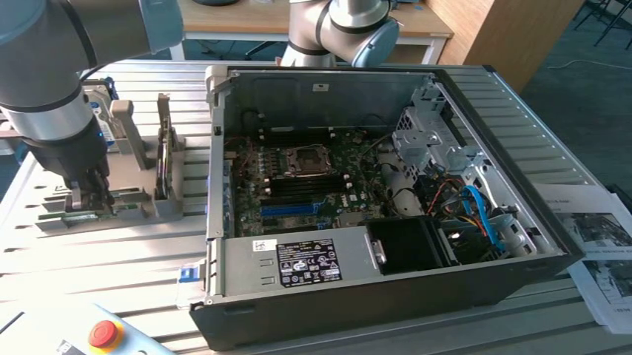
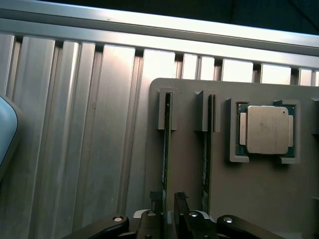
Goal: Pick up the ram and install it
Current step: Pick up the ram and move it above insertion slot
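1. Grey plastic holder sits on the ribbed metal table. In the exterior view it is at about nine o'clock from the open computer case.
2. Two memory sticks stand on edge in the holder's grooves. The ram that the arm is working on is the one farther from the processor chip. The second stick stands between the two.
3. The claw is down at the holder, partly open, with one finger on each flat side of the ram. A sliver of gap seems to show, so I judge it has hold of nothing.
4. The step in hand looks like the pick-up, right at the moment of the grasp. The ram sits in its groove and none of the install is done.
5. To my eye, the grasp calls for an even squeeze on the flat faces and a straight pull along the groove. Any tilt could jam the stick or knock its neighbour.
6. The memory slots lie inside the case, at roughly three o'clock from the claw and well apart from it.
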Available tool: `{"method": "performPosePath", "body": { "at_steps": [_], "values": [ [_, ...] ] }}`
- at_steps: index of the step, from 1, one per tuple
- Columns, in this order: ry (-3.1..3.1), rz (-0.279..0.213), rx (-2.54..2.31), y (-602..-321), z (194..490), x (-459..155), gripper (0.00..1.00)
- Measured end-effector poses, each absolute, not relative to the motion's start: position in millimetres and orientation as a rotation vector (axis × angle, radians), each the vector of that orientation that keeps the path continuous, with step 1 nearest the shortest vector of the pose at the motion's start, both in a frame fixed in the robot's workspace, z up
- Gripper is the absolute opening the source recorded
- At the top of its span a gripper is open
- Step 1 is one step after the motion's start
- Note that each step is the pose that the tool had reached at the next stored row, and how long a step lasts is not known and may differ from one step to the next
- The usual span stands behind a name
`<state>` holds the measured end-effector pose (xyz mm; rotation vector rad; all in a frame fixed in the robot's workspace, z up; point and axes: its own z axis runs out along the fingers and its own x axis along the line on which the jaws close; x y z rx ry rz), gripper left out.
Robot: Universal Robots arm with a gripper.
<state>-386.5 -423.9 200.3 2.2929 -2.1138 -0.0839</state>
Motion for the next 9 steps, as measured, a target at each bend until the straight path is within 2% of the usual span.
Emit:
{"method": "performPosePath", "body": {
  "at_steps": [9],
  "values": [
    [-2.114, -0.084, 2.293, -423.9, 199.7, -386.4, 0.24]
  ]
}}
